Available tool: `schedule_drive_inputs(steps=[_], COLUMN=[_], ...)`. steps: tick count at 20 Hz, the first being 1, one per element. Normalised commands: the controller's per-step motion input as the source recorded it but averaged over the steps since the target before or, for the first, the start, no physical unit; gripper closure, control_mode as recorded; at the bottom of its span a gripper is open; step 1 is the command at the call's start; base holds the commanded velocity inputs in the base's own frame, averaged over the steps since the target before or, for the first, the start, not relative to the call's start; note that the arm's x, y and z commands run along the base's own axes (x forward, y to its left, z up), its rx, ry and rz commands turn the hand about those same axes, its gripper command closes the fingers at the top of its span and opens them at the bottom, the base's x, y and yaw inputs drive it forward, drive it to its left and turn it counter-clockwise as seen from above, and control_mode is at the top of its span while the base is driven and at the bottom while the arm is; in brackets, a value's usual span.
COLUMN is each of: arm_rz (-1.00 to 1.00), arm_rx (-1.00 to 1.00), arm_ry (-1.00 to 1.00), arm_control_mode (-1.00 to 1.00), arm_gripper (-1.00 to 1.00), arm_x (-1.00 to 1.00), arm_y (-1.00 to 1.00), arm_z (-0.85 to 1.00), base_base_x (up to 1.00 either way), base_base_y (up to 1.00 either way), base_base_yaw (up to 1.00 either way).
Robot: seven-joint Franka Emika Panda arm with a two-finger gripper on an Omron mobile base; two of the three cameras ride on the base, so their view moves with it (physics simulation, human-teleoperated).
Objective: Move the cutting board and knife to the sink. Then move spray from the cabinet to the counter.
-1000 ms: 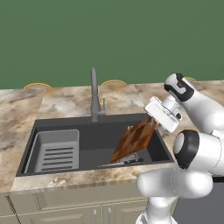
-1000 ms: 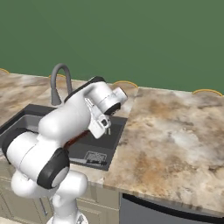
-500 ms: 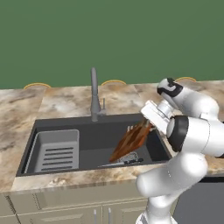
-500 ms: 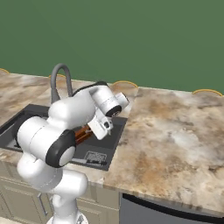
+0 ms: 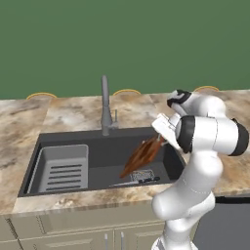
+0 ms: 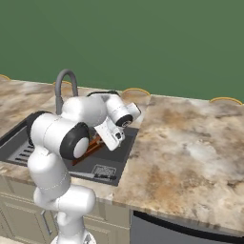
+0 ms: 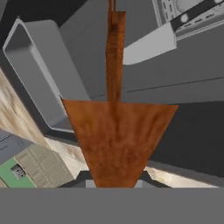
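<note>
One gripper (image 5: 162, 136) is what we are inspecting first; we are finding its jaws drawn in tight on the upper end of the cutting board (image 5: 142, 156), which is hanging tilted over the right half of the sink (image 5: 100, 146); in the hand view we are seeing the board (image 7: 117, 131) reaching away from the fingers, its near end broad and its far end narrowing toward the basin floor. Below the board's lower end we are noting the knife (image 5: 139, 181) lying flat on the sink bottom near the front wall, its dark handle pointing right and its grey blade left, close to the drain grate; in the hand view the knife (image 7: 166, 35) is lying just beside the board's far end, and we cannot tell whether the two are touching. In the left half of the basin we are recording the light grey ribbed basket (image 5: 62, 167). Behind the basin the faucet (image 5: 105, 105) is standing upright on the marbled counter (image 6: 190, 143); farthest back we are seeing a green wall (image 5: 122, 44).
</note>
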Motion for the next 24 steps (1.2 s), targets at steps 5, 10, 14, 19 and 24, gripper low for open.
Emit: schedule_drive_inputs(steps=[5, 10, 14, 19, 24], arm_rz=[0.00, 0.00, 0.00, 0.00, 0.00], arm_rx=[0.00, 0.00, 0.00, 0.00, 0.00], arm_ry=[0.00, 0.00, 0.00, 0.00, 0.02], arm_control_mode=[-1.00, -1.00, -1.00, -1.00, -1.00], arm_gripper=[1.00, 1.00, 1.00, 1.00, 1.00], arm_x=[0.60, 0.53, 0.51, 0.37, 0.12], arm_y=[0.00, 0.00, 0.00, -0.02, -0.19], arm_z=[-0.36, -0.52, -0.61, -0.44, -0.44], base_base_x=[0.00, 0.00, 0.00, 0.00, 0.00], base_base_y=[0.00, 0.00, 0.00, 0.00, 0.00], base_base_yaw=[0.00, 0.00, 0.00, 0.00, 0.00])
